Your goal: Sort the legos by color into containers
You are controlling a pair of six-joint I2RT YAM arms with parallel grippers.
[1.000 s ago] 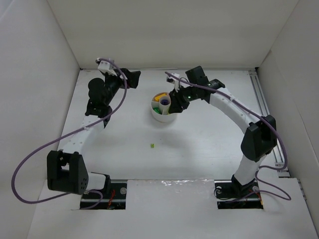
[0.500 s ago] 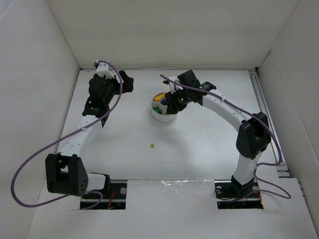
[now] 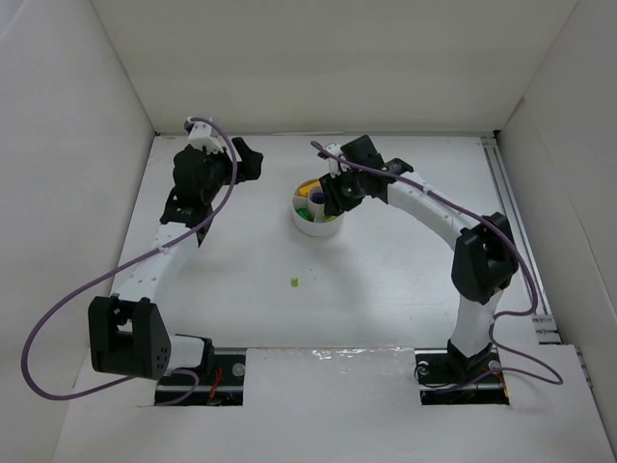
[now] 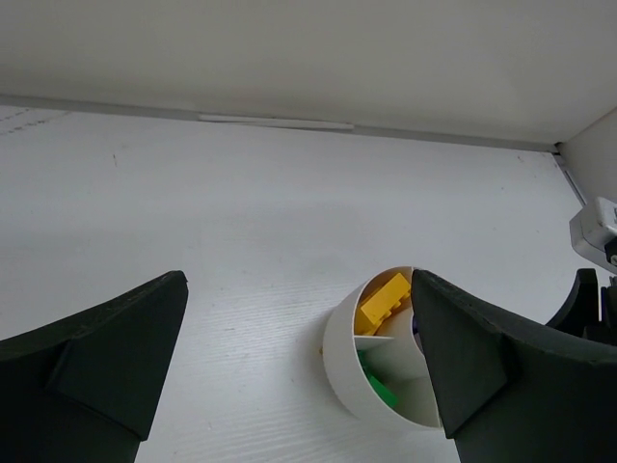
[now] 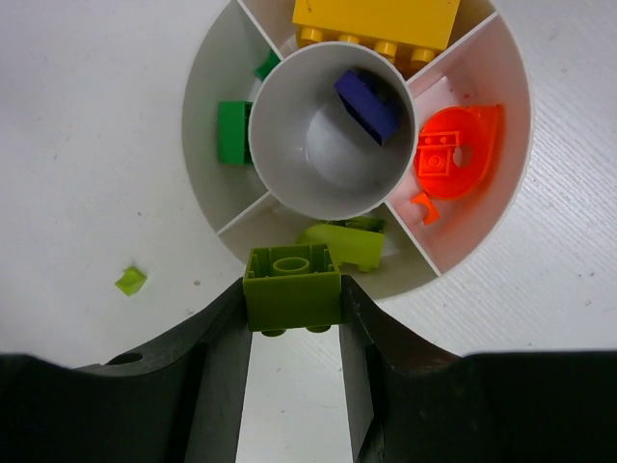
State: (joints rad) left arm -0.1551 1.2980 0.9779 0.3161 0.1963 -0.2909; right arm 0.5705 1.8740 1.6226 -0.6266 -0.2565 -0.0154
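Right gripper (image 5: 292, 307) fingers clamped on 1 lime-green brick (image 5: 292, 287), held at the rim of the white divided dish (image 5: 207, 92), by the wedge (image 5: 258, 228) holding another lime piece (image 5: 342, 243); centre well (image 5: 308, 149) holds 1 dark purple brick (image 5: 371, 104). Left gripper (image 4: 297, 289) spread wide, empty, dish ahead of it. 1 small lime bit (image 5: 130, 280) lies on the table (image 5: 77, 193) beside the dish.

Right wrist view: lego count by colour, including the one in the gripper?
Yellow lego: 1
Purple lego: 1
Orange legos: 3
Dark green legos: 2
Lime legos: 3, one in right gripper, one in dish, one on table
Total: 10
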